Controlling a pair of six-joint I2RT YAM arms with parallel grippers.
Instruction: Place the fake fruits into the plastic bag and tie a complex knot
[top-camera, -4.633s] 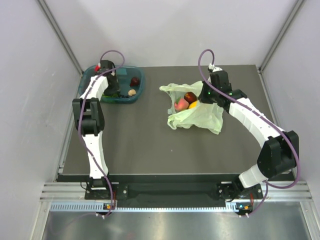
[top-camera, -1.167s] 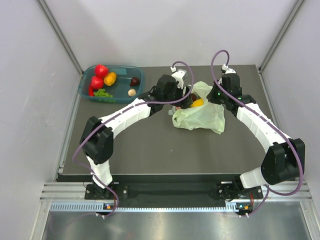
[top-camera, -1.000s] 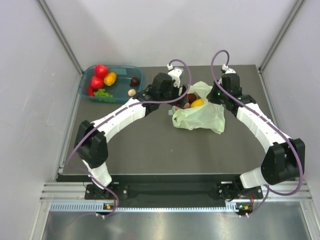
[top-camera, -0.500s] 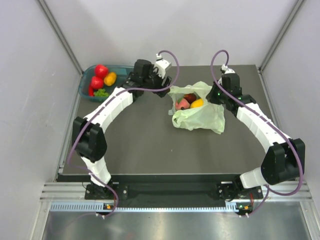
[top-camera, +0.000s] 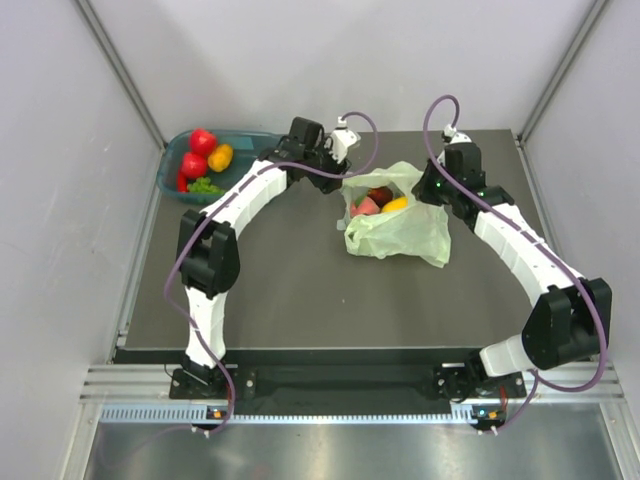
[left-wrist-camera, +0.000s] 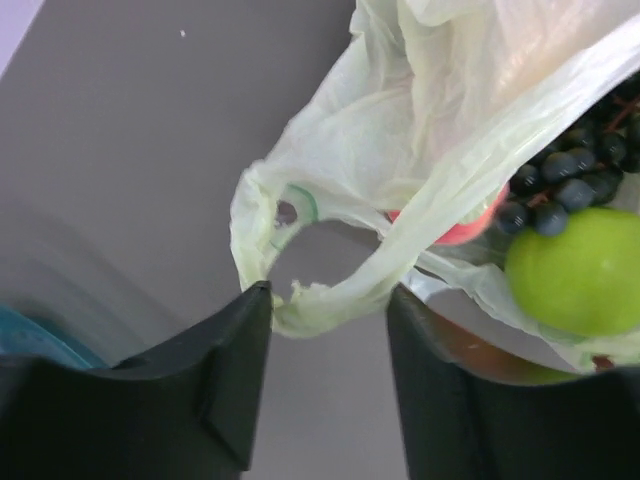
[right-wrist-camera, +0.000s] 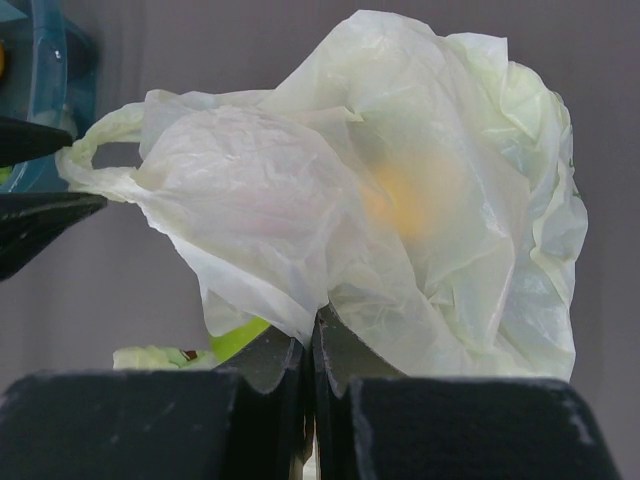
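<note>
The pale-green plastic bag (top-camera: 398, 228) lies at mid-table with its mouth open upward. Inside it the top view shows a pink fruit (top-camera: 362, 207), a yellow one (top-camera: 396, 205) and a dark red one (top-camera: 380, 193). The left wrist view shows a green apple (left-wrist-camera: 578, 272) and dark grapes (left-wrist-camera: 572, 176) in it. My left gripper (top-camera: 342, 172) is open, and the bag's left loop handle (left-wrist-camera: 322, 300) lies between its fingertips, unclamped. My right gripper (right-wrist-camera: 318, 322) is shut on the bag's right edge (top-camera: 432, 190) and holds it up.
The teal basket (top-camera: 176, 152) stands at the back left with red fruits (top-camera: 203, 140), an orange one (top-camera: 221, 157) and a green one (top-camera: 205, 185). My left arm crosses over the basket's right end. Grey walls close in the back and sides.
My left gripper left the bag's mouth, swung left toward the basket, then came back to the bag's left handle. The right gripper kept its hold and has moved slightly to the right.
</note>
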